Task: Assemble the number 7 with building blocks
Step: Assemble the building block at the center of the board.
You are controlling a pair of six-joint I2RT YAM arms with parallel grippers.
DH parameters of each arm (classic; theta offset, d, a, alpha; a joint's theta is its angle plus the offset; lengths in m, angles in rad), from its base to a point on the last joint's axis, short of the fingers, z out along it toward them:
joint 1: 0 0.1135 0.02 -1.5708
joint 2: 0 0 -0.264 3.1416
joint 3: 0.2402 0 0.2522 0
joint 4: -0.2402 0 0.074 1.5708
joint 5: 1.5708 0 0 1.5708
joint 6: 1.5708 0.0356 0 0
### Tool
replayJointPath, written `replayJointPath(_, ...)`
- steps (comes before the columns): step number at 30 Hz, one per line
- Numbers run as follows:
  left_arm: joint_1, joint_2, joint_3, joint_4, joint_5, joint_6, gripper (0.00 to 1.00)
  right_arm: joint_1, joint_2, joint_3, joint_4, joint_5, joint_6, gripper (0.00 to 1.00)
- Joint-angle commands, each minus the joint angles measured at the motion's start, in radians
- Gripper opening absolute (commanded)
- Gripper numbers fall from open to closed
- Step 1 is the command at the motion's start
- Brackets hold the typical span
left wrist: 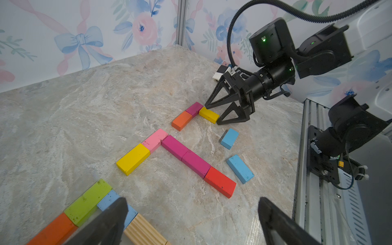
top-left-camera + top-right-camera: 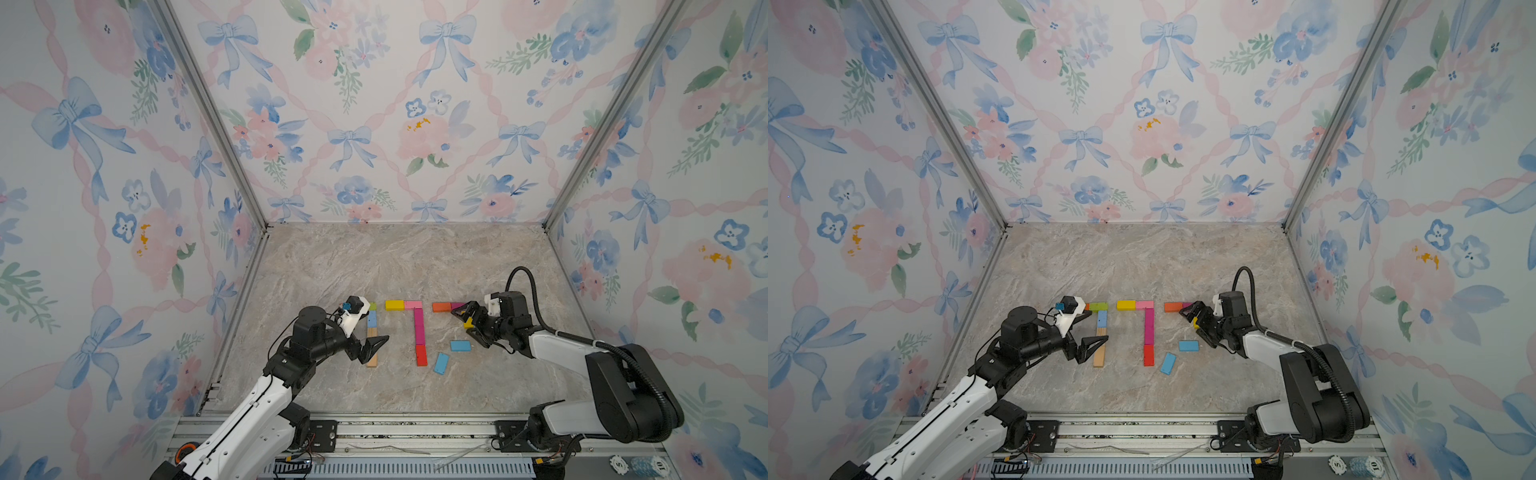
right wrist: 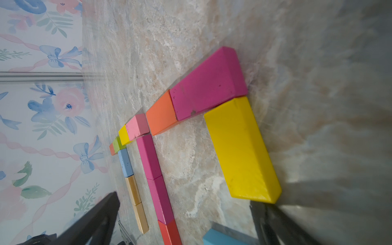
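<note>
**Two block sevens finished, a third only begun**

Small flat building blocks (image 2: 418,328) lie in a row across the near half of a marbled worktop (image 2: 395,266), which is closed in by floral walls (image 2: 374,104). Nearest the left edge is the left seven (image 2: 1100,328). Its bar is orange and green, and its stem of pale blue and plain wood runs toward the near edge. The middle seven (image 2: 415,324) is also whole, with a yellow and pink bar and a stem of two magenta blocks and one red.

Toward the right edge, the third seven (image 2: 442,306) is incomplete. An orange block (image 3: 161,114) and a magenta block (image 3: 207,87) form its bar. A yellow block (image 3: 241,152) starts the stem and touches the magenta one. A loose blue block (image 2: 460,345) and a tilted blue block (image 2: 441,363) lie flat just beside the middle seven's foot (probably the stem pieces to come).

The right gripper (image 1: 212,113) sits low at the yellow block, jaws spread wide and holding nothing. The left gripper (image 1: 193,201) hovers over the left seven's stem, equally wide and empty. Judging from the other two sevens, two stem blocks remain to be placed.
</note>
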Motion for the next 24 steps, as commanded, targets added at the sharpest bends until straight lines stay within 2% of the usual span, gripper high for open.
replayJointPath(1,-0.007,-0.014,-0.006,0.003,-0.004,0.016,0.98,-0.002,0.036,-0.001,-0.055,0.029,-0.005,0.99)
replayJointPath(10,-0.007,-0.012,-0.007,0.003,-0.005,0.016,0.98,-0.003,0.039,-0.001,-0.061,0.026,-0.011,0.98)
replayJointPath(16,-0.005,-0.012,-0.007,0.0,-0.007,0.016,0.98,-0.003,-0.025,0.017,-0.168,0.033,-0.045,0.98)
replayJointPath(20,-0.007,-0.013,-0.005,0.001,-0.006,0.016,0.98,0.011,-0.131,0.094,-0.388,0.079,-0.172,0.98)
replayJointPath(24,-0.008,-0.013,-0.006,0.001,-0.005,0.016,0.98,0.036,-0.164,0.252,-0.665,0.114,-0.415,0.98)
